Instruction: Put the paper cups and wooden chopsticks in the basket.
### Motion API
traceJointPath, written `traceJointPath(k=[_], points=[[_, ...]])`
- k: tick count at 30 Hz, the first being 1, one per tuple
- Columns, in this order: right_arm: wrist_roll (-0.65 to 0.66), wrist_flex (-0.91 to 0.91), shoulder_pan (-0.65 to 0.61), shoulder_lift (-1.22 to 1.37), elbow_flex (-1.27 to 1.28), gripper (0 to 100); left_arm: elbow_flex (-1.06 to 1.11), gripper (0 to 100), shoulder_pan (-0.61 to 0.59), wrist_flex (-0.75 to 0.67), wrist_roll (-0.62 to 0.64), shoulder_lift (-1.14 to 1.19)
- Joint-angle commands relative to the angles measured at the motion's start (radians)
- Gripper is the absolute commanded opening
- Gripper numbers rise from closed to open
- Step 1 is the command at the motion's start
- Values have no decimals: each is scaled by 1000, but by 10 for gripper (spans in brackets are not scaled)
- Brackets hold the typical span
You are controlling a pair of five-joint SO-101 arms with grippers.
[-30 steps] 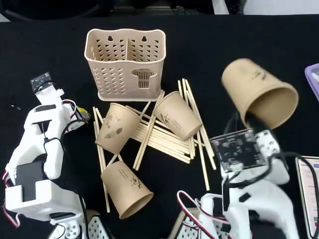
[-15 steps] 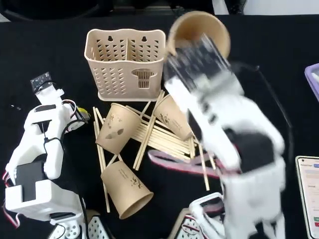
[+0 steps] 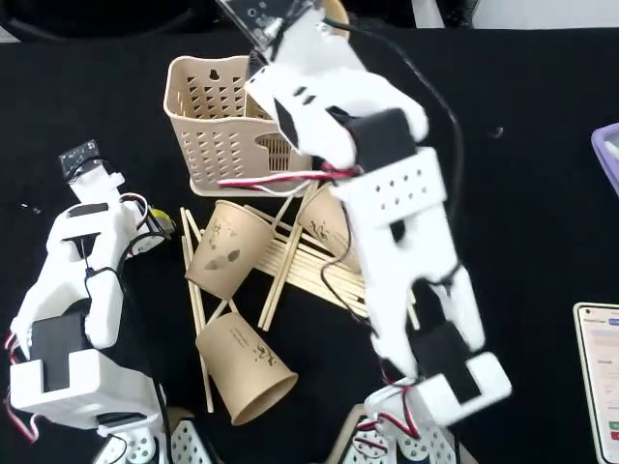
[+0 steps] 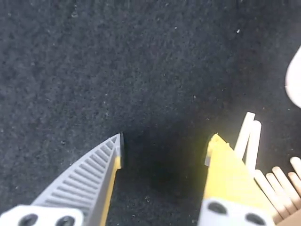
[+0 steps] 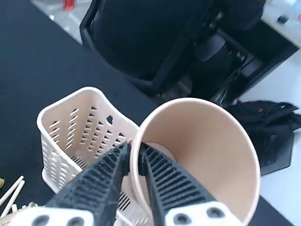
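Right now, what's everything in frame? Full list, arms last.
beige slotted plastic basket: one, beige, upright at the far side of the table.
brown paper cups: four, tan; three on their sides in front of the basket, one held up near it.
pale wooden chopsticks: many, count unclear, pale wood, scattered under and between the lying cups.
black cloth table: one, black.
purple object: one, purple, at the table's right edge, cut off.
flat device with a screen: one, white-faced, at the near right edge.
left claw: white and yellow, open, over bare cloth beside chopstick ends.
right claw: black, shut on the raised cup's rim.
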Motion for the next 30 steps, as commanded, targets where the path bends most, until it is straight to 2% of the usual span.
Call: traceJointPath(k=[1, 9, 14, 16, 22, 30], points=[[0, -23, -9, 31, -61, 11, -2, 292, 12, -21, 12, -29], [-2, -21, -11, 105, -53, 21, -2, 292, 12, -21, 12, -29], [-9, 89, -11, 97, -107, 224, -2, 292, 12, -21, 12, -29], [-8, 133, -11, 81, -160, 260, -2, 292, 12, -21, 12, -29], [-6, 350, -11, 8, -308, 219, -2, 292, 12, -21, 12, -29], [28, 614, -41, -27, -320, 212, -2, 292, 12, -21, 12, -29]])
